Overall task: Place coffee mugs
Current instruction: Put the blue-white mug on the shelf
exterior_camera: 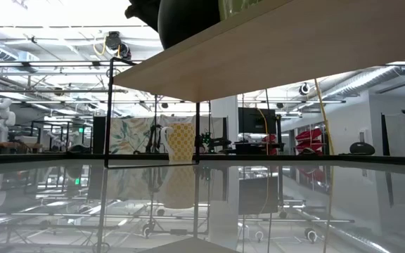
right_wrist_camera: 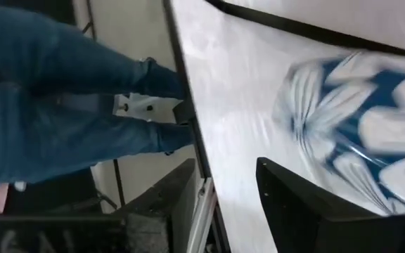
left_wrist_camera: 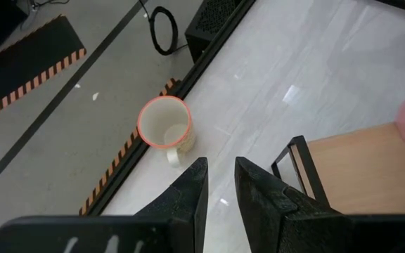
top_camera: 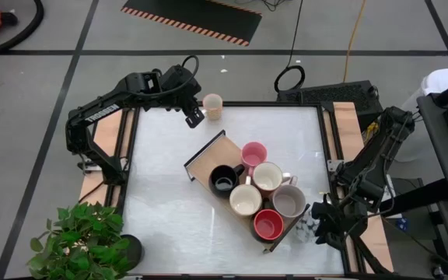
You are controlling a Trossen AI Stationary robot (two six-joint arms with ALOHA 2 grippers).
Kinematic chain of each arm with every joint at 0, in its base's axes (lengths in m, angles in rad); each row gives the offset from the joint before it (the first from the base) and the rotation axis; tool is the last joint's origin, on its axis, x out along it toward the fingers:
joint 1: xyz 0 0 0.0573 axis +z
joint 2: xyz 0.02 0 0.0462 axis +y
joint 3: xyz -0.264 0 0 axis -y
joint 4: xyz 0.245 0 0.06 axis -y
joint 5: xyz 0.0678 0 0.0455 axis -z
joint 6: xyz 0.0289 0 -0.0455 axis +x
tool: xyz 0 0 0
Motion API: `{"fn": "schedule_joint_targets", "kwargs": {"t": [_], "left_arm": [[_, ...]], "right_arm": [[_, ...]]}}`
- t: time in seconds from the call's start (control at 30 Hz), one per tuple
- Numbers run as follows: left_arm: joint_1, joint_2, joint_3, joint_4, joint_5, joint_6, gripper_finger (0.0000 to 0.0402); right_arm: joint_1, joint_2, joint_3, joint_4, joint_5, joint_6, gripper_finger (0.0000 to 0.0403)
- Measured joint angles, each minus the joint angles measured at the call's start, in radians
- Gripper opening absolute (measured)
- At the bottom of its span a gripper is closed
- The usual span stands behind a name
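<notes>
A cream mug (top_camera: 212, 106) (left_wrist_camera: 164, 124) stands upright on its base at the table's far edge, with its handle toward my left gripper. My left gripper (top_camera: 194, 117) (left_wrist_camera: 221, 163) hovers just left of it, fingers open by a narrow gap, touching nothing. Several mugs stand in the long wooden tray (top_camera: 207, 159): black (top_camera: 224, 180), pink (top_camera: 253, 154), cream (top_camera: 268, 177), white (top_camera: 245, 200), grey (top_camera: 289, 201) and red (top_camera: 267, 225). My right gripper (top_camera: 317, 227) (right_wrist_camera: 227, 165) waits open near the table's right near corner. In the low view the cream mug (exterior_camera: 180, 143) stands far off.
The tray lies slantwise across the table's middle, its black wire end (left_wrist_camera: 297, 151) close to my left gripper. A small blue and white thing (top_camera: 308, 227) lies by my right gripper. A potted plant (top_camera: 80, 241) stands at the left near corner. A person's legs (right_wrist_camera: 55, 105) stand beside the table.
</notes>
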Motion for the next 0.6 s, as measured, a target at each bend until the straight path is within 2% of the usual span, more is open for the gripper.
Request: {"fn": "schedule_joint_targets", "kwargs": {"t": [0.27,0.47,0.6], "left_arm": [[0.000,0.000,0.000,0.000,0.001,0.000,0.0079],[-0.002,0.000,0.000,0.000,0.002,0.003,0.0079],[-0.008,0.000,0.000,-0.014,0.002,0.004,0.0079]], "right_arm": [[-0.003,-0.028,0.000,-0.072,0.112,0.176,0.0146],[0.005,-0.067,0.000,-0.319,0.112,0.342,0.0171],[0.013,-0.092,-0.027,-0.331,0.111,0.434,0.0185]]}}
